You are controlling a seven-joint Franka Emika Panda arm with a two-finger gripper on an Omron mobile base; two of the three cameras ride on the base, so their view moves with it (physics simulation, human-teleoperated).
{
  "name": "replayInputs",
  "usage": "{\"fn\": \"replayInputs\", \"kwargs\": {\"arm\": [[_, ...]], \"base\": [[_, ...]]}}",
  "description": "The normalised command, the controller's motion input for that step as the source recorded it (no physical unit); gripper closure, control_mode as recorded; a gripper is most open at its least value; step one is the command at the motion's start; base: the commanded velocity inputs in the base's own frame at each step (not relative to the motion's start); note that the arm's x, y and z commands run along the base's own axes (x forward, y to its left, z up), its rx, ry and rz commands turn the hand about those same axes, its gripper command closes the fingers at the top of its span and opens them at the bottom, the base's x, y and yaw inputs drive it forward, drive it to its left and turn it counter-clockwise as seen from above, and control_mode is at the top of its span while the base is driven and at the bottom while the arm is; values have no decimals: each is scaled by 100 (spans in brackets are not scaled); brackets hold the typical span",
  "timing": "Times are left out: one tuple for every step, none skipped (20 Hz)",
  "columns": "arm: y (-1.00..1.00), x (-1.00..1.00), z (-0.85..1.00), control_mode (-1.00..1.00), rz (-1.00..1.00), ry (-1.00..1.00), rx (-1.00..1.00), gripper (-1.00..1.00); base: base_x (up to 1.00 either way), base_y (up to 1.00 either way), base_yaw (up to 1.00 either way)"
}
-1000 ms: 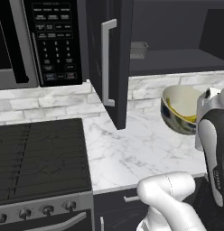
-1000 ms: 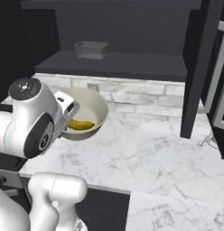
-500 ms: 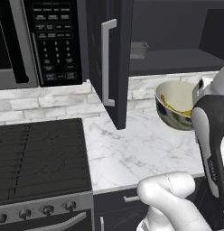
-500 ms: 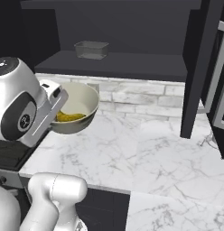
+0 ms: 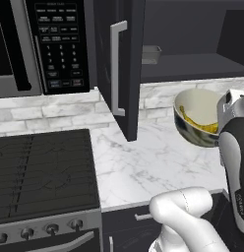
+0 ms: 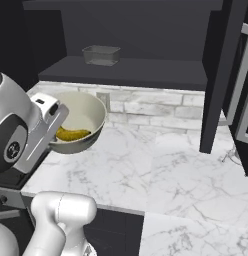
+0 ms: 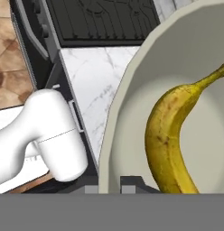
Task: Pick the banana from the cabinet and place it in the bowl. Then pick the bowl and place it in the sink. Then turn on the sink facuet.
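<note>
My gripper (image 6: 55, 116) is shut on the rim of the bowl (image 6: 82, 118), which hangs tilted just above the counter's left part. The banana (image 6: 73, 134) lies inside it. In the hand view the banana (image 7: 170, 140) curves along the cream inside of the bowl (image 7: 117, 118), and one dark fingertip (image 7: 132, 182) sits at the rim. In the left base view the bowl (image 5: 195, 114) is beside my forearm. The black cabinet (image 5: 129, 64) stands open. The sink is out of view. I cannot tell whether a thin grey piece (image 6: 227, 156) is the sink facuet.
A small clear container (image 6: 101, 55) sits on the cabinet shelf (image 6: 126, 74). The open door with its silver handle (image 5: 116, 69) juts over the marble counter (image 5: 143, 167). A microwave (image 5: 40, 44) and a black stove (image 5: 43, 167) are at the left. Another open door (image 6: 218, 75) stands at the right.
The bowl with the banana has shifted a little to the left in the right base view and tipped more, and my forearm has swung with it.
</note>
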Motion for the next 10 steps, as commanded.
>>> {"fn": "replayInputs", "kwargs": {"arm": [[0, 0, 0, -100, 0, -3, 0, 100], [0, 0, 0, -100, 0, 0, 0, 100], [0, 0, 0, -100, 0, 0, 0, 100], [5, 0, 0, -100, 2, 0, 0, 100], [6, 0, 0, -100, 5, 0, 0, 100], [0, 0, 0, -100, 0, 0, 0, 100], [0, 0, 0, -100, 0, 4, 0, 100], [0, 0, 0, -100, 0, 4, 0, 100], [0, 0, 0, -100, 0, 2, 0, 100], [0, 0, 0, -100, 0, 0, 0, 100]], "base": [[0, 0, 0], [0, 0, 0], [0, 0, 0], [0, 0, 0], [0, 0, 0], [0, 0, 0], [0, 0, 0], [0, 0, 0], [0, 0, 0], [0, 0, 0]]}}
